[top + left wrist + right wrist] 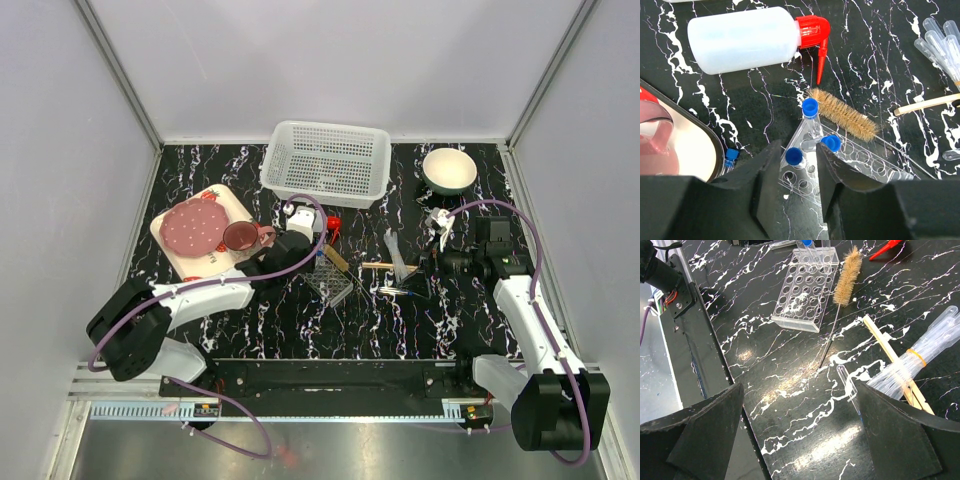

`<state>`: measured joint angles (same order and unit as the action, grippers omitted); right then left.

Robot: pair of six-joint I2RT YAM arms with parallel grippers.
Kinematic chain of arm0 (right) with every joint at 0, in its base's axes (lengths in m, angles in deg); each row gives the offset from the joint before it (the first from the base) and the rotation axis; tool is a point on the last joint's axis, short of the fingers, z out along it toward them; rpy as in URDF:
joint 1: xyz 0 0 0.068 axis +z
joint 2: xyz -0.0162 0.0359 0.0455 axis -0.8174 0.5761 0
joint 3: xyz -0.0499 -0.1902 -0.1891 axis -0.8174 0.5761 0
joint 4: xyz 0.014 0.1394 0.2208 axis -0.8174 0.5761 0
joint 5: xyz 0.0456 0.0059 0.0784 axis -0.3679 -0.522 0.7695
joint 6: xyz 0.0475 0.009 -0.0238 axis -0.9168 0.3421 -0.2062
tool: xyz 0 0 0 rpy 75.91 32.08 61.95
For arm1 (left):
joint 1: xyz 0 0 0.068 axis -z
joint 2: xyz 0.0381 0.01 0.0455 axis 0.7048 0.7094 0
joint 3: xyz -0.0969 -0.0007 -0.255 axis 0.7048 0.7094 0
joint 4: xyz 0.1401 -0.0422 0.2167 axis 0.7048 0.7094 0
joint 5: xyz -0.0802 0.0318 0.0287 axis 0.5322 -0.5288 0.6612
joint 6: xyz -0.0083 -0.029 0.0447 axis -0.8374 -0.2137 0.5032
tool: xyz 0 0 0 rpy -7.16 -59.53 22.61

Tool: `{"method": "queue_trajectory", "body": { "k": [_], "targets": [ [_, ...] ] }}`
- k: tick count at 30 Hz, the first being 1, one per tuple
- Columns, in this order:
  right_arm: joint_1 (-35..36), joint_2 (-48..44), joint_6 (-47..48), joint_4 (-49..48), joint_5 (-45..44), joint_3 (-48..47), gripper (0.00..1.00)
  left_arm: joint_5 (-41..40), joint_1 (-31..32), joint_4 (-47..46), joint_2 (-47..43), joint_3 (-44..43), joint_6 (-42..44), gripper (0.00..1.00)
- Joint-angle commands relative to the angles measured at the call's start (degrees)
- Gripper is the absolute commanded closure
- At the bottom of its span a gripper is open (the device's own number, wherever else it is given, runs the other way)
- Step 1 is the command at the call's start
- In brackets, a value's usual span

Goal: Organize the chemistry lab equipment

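Early on, I'd say: right gripper (pixel 800 388) hangs wide open, empty; left gripper (pixel 797 165) slightly parted low over rack (pixel 870 160) mid-worktop. Just beyond lies bottle (pixel 740 37); pipettes (pixel 920 360), sticks (pixel 885 344) loose toward right edge — 3 tubes (pixel 810 107) racked, 1 between left fingers, unpinched; 1 stray tube (pixel 730 156) beside tray (pixel 695 150).

- Blocked ahead of left gripper (pixel 798 145) by tube rack (pixel 855 160), its blue-capped tubes (pixel 810 107), and brush (pixel 842 114) just beside.
- Hemmed on the left by tray (pixel 695 145); farther ahead, by lying bottle (pixel 745 32).
- Free passage over bare tabletop (pixel 790 370) between rack and pipettes (pixel 920 360), under wide-spread right gripper (pixel 797 390).
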<state>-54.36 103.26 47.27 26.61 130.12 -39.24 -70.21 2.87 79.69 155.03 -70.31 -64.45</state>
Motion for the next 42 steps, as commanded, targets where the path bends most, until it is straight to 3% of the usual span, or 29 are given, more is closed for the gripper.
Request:
{"method": "queue_trajectory", "body": {
  "k": [1,9,12,13,15,23,33,38,42],
  "targets": [
    [-0.21,0.14,1.41,0.30,-0.78,-2.42,0.00,-1.05,-0.13,-2.71,-3.00,0.48,-0.67,0.59],
    [-0.12,-0.12,2.82,1.36,0.01,-2.34,0.00,-3.33,-0.22,2.47,-12.92,1.09,-1.28,0.43],
    [-0.21,-0.83,3.43,1.80,1.16,-2.07,0.00,-4.83,-0.22,5.90,-18.11,1.71,-2.24,0.27],
    [-0.12,-1.09,3.52,1.80,1.33,-1.99,0.00,-5.53,-0.22,6.08,-19.35,2.23,-2.60,0.13],
    [-0.12,-1.44,3.52,1.88,2.30,-1.64,0.00,-6.15,-0.57,10.21,-23.47,2.85,-4.17,0.02],
    [-0.12,0.40,5.62,4.16,2.13,-2.16,0.00,-1.84,-2.06,19.07,-39.03,9.17,-11.20,0.01],
    [-0.12,7.25,23.71,17.26,-4.46,-7.96,0.00,-7.02,-2.33,32.18,-62.14,16.38,-20.08,0.01],
    [0.84,9.10,26.72,18.84,-8.94,-10.50,0.00,-8.34,-2.33,34.82,-68.40,19.55,-22.90,0.01],
    [6.28,11.12,27.34,19.46,-14.21,-12.70,0.00,-8.70,-2.33,35.53,-69.64,20.25,-23.87,0.01]
  ]
}}
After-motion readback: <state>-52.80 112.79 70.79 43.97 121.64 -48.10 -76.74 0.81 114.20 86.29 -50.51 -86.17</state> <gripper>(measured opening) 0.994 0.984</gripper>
